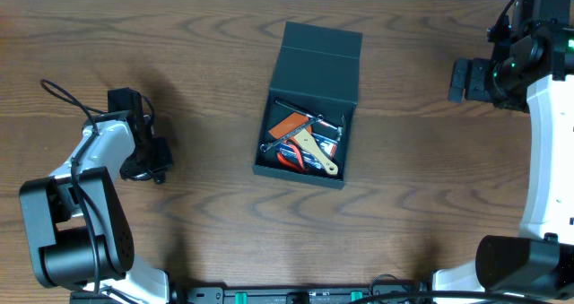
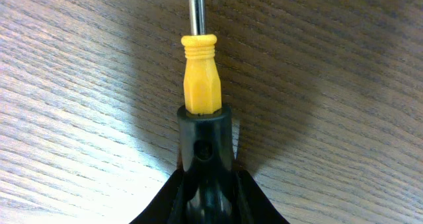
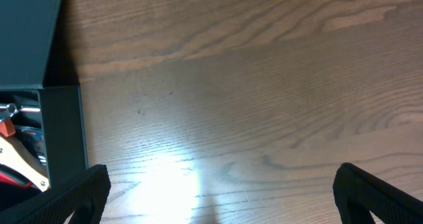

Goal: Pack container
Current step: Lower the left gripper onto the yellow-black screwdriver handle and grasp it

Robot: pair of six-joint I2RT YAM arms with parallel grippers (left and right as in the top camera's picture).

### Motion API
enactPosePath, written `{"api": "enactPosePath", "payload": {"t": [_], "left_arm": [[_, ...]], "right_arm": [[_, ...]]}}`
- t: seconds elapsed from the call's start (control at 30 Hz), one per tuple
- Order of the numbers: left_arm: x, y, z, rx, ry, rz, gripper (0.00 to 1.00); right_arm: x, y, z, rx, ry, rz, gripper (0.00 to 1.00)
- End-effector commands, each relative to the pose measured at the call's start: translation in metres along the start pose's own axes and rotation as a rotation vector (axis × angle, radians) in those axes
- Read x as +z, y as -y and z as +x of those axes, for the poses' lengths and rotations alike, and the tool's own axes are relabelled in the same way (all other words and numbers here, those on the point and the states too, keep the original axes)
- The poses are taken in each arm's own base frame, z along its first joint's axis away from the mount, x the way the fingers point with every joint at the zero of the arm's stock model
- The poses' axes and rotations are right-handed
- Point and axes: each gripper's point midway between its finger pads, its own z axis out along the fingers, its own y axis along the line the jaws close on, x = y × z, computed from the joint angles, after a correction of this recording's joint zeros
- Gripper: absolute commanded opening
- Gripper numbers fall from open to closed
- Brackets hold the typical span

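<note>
The left gripper (image 2: pixel 206 187) pinches the yellow screwdriver (image 2: pixel 200 78) to carry it to the container (image 1: pixel 318 62); the right gripper (image 3: pixel 221 192) hangs wide open.

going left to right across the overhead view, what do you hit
left gripper, holding a screwdriver → container, lid open, tools inside → right gripper, fingers open

No readable text, label or number anywhere; container (image 1: pixel 316 66) lid plain.
</note>
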Motion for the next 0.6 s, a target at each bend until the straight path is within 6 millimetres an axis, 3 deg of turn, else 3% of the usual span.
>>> {"api": "enactPosePath", "payload": {"t": [0.0,0.2,0.37,0.57], "left_arm": [[0.020,-0.009,0.020,0.002,-0.085,-0.044,0.19],[0.020,-0.009,0.020,-0.002,-0.085,-0.044,0.07],[0.017,-0.008,0.018,-0.001,-0.079,-0.040,0.06],[-0.009,0.000,0.006,0.019,-0.033,-0.032,0.06]], "right_arm": [[0.002,0.004,0.002,-0.008,-0.010,0.010,0.99],[0.002,0.004,0.002,-0.008,-0.010,0.010,0.99],[0.002,0.004,0.002,-0.008,-0.009,0.010,0.99],[0.002,0.004,0.002,-0.008,-0.009,0.010,0.99]]}}
